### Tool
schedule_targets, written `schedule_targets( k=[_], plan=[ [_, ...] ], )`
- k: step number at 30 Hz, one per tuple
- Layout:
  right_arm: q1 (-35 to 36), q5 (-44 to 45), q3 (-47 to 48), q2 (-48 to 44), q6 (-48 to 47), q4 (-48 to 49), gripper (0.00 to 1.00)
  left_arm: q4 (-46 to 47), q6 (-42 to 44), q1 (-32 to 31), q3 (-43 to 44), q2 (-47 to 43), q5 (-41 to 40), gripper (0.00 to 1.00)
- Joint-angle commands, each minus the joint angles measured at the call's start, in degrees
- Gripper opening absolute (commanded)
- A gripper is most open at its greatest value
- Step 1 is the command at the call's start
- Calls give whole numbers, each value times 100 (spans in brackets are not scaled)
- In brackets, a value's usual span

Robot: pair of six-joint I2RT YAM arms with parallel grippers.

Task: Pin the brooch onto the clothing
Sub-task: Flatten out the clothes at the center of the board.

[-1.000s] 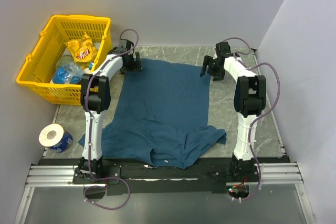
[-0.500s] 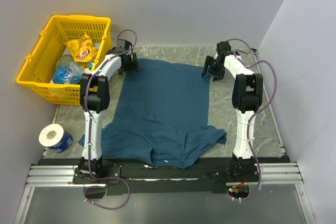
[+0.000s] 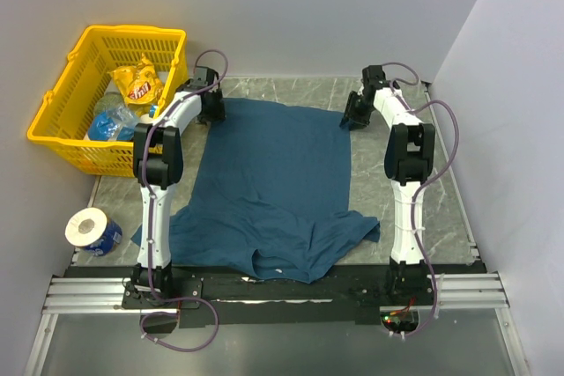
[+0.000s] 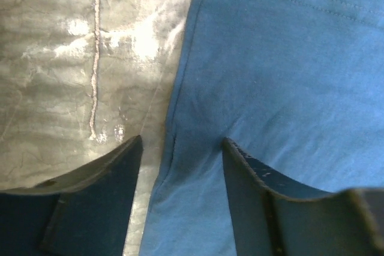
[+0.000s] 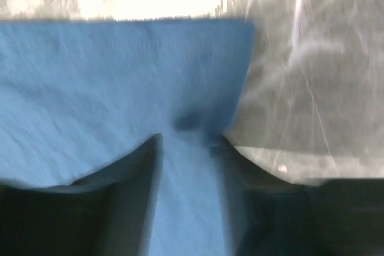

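Marble table (image 3: 370,173) flanks the shirt (image 3: 273,173) — left claw (image 4: 182,142) and right claw (image 5: 189,139) half-open astride its far corners.

The shirt (image 4: 288,76) is soft matt cloth with stitched hems; the table (image 4: 60,58) looks glossy, marbled grey; the basket (image 3: 62,154) is yellow plastic.

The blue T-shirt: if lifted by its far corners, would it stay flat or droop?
Probably droop: the T-shirt lies in soft folds at its near end. Likely light and thin, since its edge puckers in the left wrist view. Pushed, it would probably bunch, not slide.
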Motion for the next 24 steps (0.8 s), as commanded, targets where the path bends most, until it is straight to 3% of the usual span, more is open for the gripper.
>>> schedule_targets(
  k=[1,3,4,5,6,7,8,9,24],
  plan=[
    [-37,-189,766,546,51,-663,33,101,37,-8,136,307,306,55],
    [-20,-164,951,609,42,-744,31,110,64,-8,162,316,367,44],
    [-28,-173,934,592,42,-726,25,110,72,-8,163,316,411,39],
    [-28,-173,899,566,25,-665,6,110,81,-8,163,316,429,28],
    [-20,-164,847,548,16,-638,1,119,81,-8,171,308,446,22],
    [-28,-164,803,478,16,-612,0,136,90,-8,171,316,481,16],
    [-28,-164,741,425,-10,-499,0,154,99,-8,163,273,482,4],
    [-28,-147,593,347,-10,-419,0,189,99,-8,119,237,482,1],
    [-2,-85,20,-1289,-370,1057,0,1111,-7,-8,-224,-800,544,1]
  ],
)
